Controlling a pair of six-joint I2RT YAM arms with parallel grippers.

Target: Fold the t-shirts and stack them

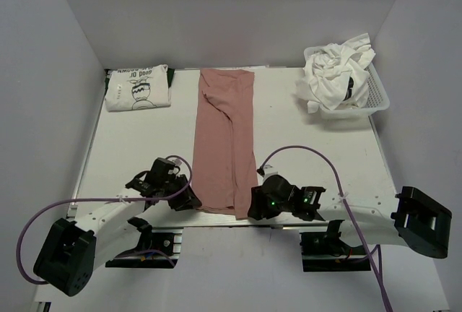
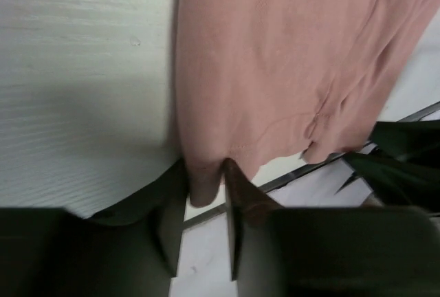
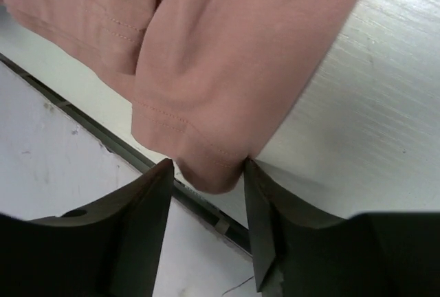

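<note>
Overhead and wrist views of a two-arm bench. A pink t-shirt (image 1: 225, 146), folded lengthwise into a long narrow strip, lies flat down the middle of the table (image 1: 130, 146), its far end near the back wall and its hem at the near edge, where the wrist views show the cloth ending just short of the table's rim. The left gripper (image 1: 189, 200) sits at the near left corner of this strip; in its wrist view its fingers (image 2: 237, 201) are drawn in on a small bulge of hem, with cloth filling the narrow gap between them. The right gripper (image 1: 254, 204) sits at the near right corner; its fingers (image 3: 265, 221) stand wider, yet the rounded fold of the stitched hem nearly fills the space between them but does not yet meet the left one, so the corner is not yet pinched. A printed white t-shirt (image 1: 137, 89), folded into a neat rectangle with black lettering and a cartoon on top, rests at the far left of the table, well apart from the pink one. At the far right stands a white basket (image 1: 379, 95) holding a crumpled heap of white t-shirts (image 1: 333, 70) that spills over its rim.
</note>
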